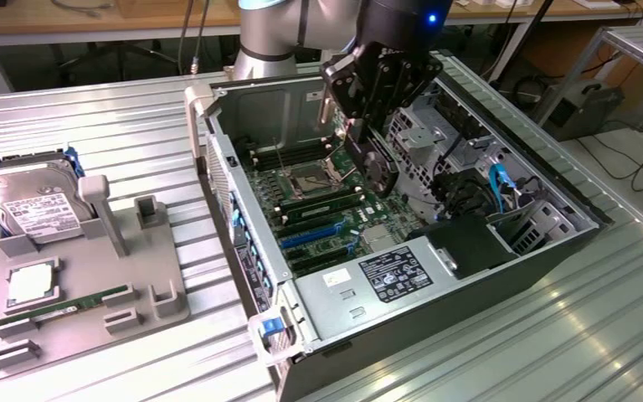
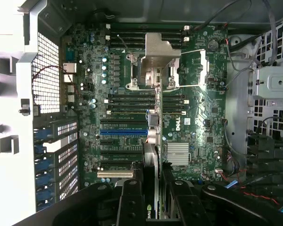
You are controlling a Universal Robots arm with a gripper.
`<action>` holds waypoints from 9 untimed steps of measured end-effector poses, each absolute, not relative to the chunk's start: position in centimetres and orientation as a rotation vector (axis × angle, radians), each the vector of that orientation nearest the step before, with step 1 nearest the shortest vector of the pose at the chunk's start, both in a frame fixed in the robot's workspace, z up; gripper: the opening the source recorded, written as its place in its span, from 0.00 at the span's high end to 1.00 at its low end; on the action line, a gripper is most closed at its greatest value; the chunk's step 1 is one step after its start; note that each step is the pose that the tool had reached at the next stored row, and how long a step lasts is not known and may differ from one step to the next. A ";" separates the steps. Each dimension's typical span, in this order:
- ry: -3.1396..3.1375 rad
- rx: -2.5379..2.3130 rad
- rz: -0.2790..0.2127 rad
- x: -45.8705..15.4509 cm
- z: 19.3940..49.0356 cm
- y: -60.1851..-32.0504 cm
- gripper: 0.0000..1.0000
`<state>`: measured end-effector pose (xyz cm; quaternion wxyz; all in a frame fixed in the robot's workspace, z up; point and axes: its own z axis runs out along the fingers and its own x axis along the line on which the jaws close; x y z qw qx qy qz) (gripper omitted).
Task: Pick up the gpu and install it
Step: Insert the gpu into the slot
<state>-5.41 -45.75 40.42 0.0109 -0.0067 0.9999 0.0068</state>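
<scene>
Now the jaws grip the gpu [image 1: 380,174] above the motherboard [image 2: 92,117], its blue slot [image 2: 124,133] plain in wrist view.

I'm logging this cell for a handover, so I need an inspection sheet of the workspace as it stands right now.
Surface: ribbed metal table carrying an open computer case and a grey parts fixture.
Job's things: gpu held on edge over the motherboard; whether it touches a slot cannot be told.
Clutter: hard drive, memory stick and a square chip sit in the fixture.
Grippers: hand shut on the gpu, reaching into the case.
Cables: blue cables inside the case; loose leads on the floor.
Surroundings: wooden benches behind the table; a metal rack at the exterior view's right.
</scene>
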 end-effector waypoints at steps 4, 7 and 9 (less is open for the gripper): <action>3.115 -0.188 0.023 -5.4 40.4 -45.8 0.74; 3.102 -0.339 0.025 -5.4 40.3 -45.8 0.74; 3.093 -0.411 0.025 -5.4 40.3 -45.8 0.74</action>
